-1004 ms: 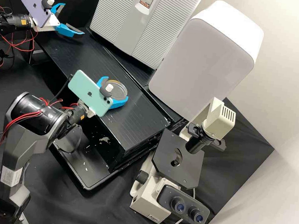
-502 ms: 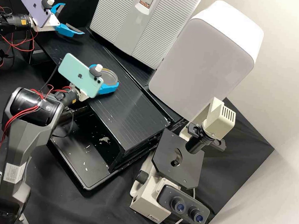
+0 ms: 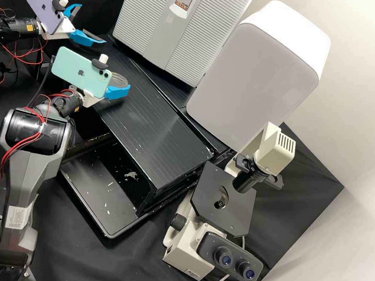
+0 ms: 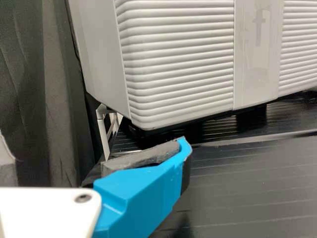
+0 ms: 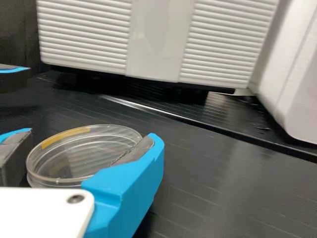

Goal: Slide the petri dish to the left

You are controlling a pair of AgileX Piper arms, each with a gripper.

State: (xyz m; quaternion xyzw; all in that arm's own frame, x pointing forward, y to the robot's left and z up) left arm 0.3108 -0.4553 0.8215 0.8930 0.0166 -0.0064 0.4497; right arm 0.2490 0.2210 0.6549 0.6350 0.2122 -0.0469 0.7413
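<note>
A clear round petri dish (image 5: 81,153) with a yellow strip on its rim lies flat on the black ribbed platform (image 3: 152,126), near its far left end. My right gripper (image 5: 74,163) has one blue finger on each side of the dish, and both pads touch its wall. In the high view the dish (image 3: 118,79) peeks out just behind the mint phone on that wrist. My left gripper (image 3: 81,23) hangs open farther back at the left, above the platform's far corner, with nothing in it; one of its blue fingers (image 4: 143,193) shows before the ribbed white machine.
A ribbed white appliance (image 3: 180,19) and a smooth white box (image 3: 261,72) stand along the back of the platform. A microscope (image 3: 229,210) sits at the front right. A black tray (image 3: 97,193) with white specks lies below the platform's front edge.
The right gripper has slid the petri dish along the platform to the left and farther back, close to the left gripper. The left arm has stayed still.
</note>
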